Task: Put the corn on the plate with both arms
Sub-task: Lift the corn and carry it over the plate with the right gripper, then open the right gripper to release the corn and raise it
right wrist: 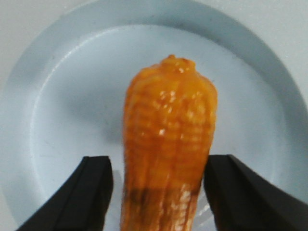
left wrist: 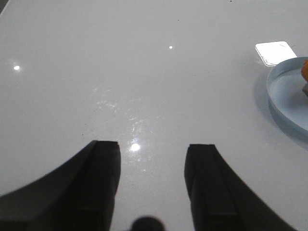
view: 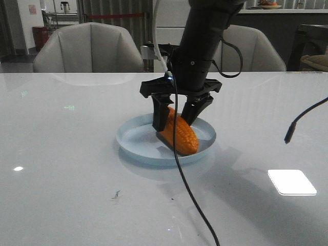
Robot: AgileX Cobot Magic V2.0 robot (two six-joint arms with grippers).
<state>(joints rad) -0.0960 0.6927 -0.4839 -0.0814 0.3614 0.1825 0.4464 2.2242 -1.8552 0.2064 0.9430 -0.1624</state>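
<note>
We identify the corn (view: pixel 181 132) as an orange, tapered cob with rows of bumpy, glossy kernels; in the right wrist view (right wrist: pixel 168 144) its rounded tip points away from the camera and a darker brownish band crosses the cob near the fingers. In the front view the corn lies inside the plate (view: pixel 134 134), tilted, with one end low toward the near rim and the other end raised between the fingers of the right gripper (view: pixel 180 114). The plate is round, shallow and pale blue, with a low raised rim, and it rests flat on the white table (view: pixel 66 169); the corn is the only item we see in it. The right gripper (right wrist: pixel 156 192) stands over the plate with its fingers spread to either side of the cob; a narrow gap shows on each side in the right wrist view, so we read the jaws as parted and not pinching the corn. A thin black cable (view: pixel 189 195) hangs from this arm across the near rim of the plate. The left gripper (left wrist: pixel 151 178) has its fingers about half open over bare table (left wrist: pixel 144 72), holding nothing, with the plate's edge (left wrist: pixel 281 96) off to one side and well apart from it.
</note>
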